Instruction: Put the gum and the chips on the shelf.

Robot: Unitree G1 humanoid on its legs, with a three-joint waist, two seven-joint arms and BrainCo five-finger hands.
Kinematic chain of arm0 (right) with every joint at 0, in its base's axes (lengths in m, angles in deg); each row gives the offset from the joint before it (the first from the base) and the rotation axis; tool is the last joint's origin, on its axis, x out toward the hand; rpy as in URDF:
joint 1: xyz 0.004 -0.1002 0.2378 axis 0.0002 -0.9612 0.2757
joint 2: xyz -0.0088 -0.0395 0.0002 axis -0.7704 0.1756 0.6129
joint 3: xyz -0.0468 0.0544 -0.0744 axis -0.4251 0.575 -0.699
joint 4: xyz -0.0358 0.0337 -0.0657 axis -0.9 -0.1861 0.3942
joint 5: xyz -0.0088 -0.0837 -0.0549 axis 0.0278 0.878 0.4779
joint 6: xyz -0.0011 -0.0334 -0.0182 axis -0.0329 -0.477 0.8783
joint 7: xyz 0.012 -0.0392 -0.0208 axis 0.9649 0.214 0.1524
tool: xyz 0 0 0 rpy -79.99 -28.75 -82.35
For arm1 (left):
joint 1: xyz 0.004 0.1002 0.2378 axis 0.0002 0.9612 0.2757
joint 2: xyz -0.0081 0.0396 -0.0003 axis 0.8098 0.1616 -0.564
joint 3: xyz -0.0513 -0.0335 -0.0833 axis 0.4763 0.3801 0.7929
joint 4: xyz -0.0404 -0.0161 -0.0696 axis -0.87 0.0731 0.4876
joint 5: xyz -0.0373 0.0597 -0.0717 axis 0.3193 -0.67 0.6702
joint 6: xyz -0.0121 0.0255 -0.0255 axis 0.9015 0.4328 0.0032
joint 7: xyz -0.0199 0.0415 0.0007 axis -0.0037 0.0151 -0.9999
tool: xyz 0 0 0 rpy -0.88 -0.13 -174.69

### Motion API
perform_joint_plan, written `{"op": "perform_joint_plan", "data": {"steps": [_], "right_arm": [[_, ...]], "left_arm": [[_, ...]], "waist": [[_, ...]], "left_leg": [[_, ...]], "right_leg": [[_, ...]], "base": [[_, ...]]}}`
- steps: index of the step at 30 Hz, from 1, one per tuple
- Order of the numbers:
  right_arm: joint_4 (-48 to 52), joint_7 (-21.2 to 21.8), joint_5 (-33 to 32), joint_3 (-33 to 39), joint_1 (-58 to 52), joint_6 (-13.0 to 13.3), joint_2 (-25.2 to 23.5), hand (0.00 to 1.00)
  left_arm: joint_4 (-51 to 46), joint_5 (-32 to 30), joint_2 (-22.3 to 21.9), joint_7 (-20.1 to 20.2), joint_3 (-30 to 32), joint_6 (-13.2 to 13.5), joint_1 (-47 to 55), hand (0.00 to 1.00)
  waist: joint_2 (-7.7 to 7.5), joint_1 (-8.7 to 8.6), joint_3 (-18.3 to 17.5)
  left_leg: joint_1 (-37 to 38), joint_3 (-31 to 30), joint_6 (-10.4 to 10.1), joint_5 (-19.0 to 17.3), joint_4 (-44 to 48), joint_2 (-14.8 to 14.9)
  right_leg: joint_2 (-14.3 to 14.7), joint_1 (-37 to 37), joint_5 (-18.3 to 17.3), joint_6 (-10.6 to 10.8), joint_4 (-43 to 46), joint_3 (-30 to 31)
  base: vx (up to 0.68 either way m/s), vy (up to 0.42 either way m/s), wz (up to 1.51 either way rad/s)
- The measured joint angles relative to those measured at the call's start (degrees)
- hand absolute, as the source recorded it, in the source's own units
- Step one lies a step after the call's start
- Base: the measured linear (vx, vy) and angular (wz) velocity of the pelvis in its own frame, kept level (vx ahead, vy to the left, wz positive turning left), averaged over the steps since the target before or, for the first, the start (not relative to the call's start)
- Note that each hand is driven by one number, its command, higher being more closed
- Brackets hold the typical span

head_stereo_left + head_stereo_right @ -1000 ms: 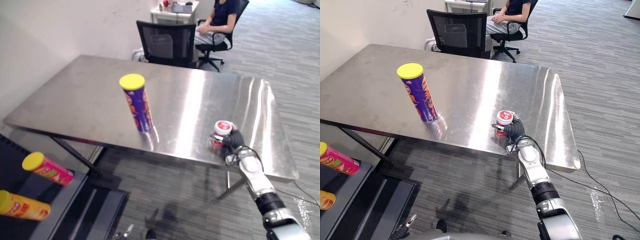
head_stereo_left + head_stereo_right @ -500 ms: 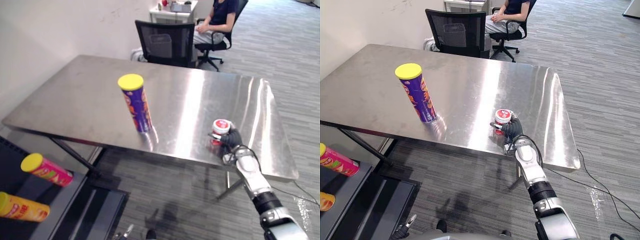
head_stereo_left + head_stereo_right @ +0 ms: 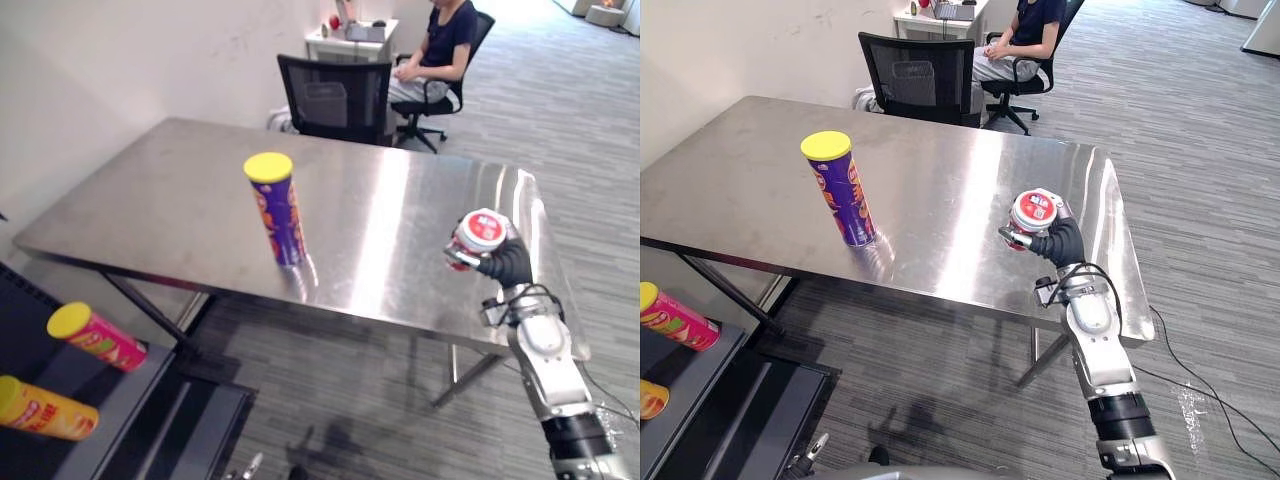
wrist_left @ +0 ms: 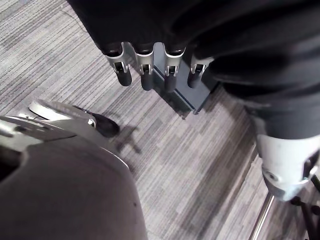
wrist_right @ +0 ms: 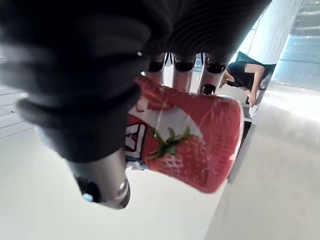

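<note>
You have one gum can [image 3: 1033,214], red with a white lid, in your right hand [image 3: 1061,241]. Its fingers [image 5: 182,63] and thumb are curled round the can's body. The can is tilted and held over the table [image 3: 150,200] near the front right corner; it looks to be off the surface.

Chips cans, three in all:
- One purple can [image 3: 277,210] with a yellow lid stands upright on the table. It is about midway along and nearer the front edge, well apart from the gum.
- Two stand upright on the dark shelf [image 3: 120,395], off the table's front left corner. These are a pink can [image 3: 96,336] and an orange can [image 3: 47,409], near each other but not touching.

Your left hand [image 4: 170,67] hangs over the carpet, fingers [image 4: 148,74] straight in a row, holding nothing.

Past the table's far edge there are two chairs. One is a black mesh chair [image 3: 334,93] against the table, and one person [image 3: 430,55] sits on the other.
</note>
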Motion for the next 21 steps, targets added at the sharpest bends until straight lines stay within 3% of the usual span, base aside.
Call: {"op": "perform_joint_plan", "data": {"steps": [8,14,18,19,20,21], "right_arm": [[2.49,2.35,-1.69,0.69,-3.6,0.19,-0.04,1.0],[2.64,2.25,-3.67,-0.56,-2.81,0.34,-0.38,1.0],[2.02,2.05,-4.54,-4.33,3.72,0.38,-0.34,1.0],[1.53,2.05,-4.32,-4.83,4.97,0.6,-0.42,1.0],[0.89,2.08,-3.73,-5.71,5.08,0.75,-0.64,1.0],[0.78,2.08,-3.03,-5.98,5.04,0.77,-0.78,1.0]], "left_arm": [[0.07,0.05,-0.18,-0.09,0.08,-0.03,0.83,0.0],[0.0,0.77,-0.6,-2.0,0.59,0.96,0.78,0.0],[-1.66,3.03,-3.42,-2.22,1.58,2.22,0.8,0.0],[-1.85,3.67,-4.46,-2.23,2.27,2.37,0.77,0.0],[-1.6,4.88,-4.76,-2.17,2.37,2.39,1.25,0.0],[-1.48,5.5,-4.45,-2.18,2.66,2.4,1.44,0.0]], "waist": [[0.16,-0.08,-0.42],[0.61,0.4,-0.01],[4.17,2.27,3.63],[5.27,3.33,4.84],[5.56,3.72,5.1],[4.1,3.15,4.88]], "left_leg": [[-1.65,0.58,-0.26,-0.31,1.56,0.37],[-7.64,-5.45,-0.46,-1.67,9.93,0.44],[-11.85,-8.53,0.14,-2.03,14.23,2.5],[-12.83,-7.28,4.52,-3.18,13.7,3.37],[-13.81,-1.36,14.3,-4.91,11.77,4.89],[-13.79,2.38,16.64,-7.15,10.43,5.55]], "right_leg": [[0.19,-1.79,-0.02,-0.07,0.97,1.11],[0.41,-1.58,-1.33,-0.97,3.42,-2.52],[2.81,-1.96,-2.97,-2.04,5.31,-5.7],[3.13,-2.62,-3.72,-2.92,6.92,-6.79],[3.9,-3.11,-4.4,-4.09,8.07,-6.43],[3.85,-3.25,-5.12,-5.42,8.14,-6.49]], "base": [[-0.02,-0.006,-0.04],[-0.04,-0.023,0.36],[-0.19,-0.07,0.46],[-0.3,-0.153,0.68],[-0.26,-0.203,0.93],[-0.14,-0.217,1.36]]}}
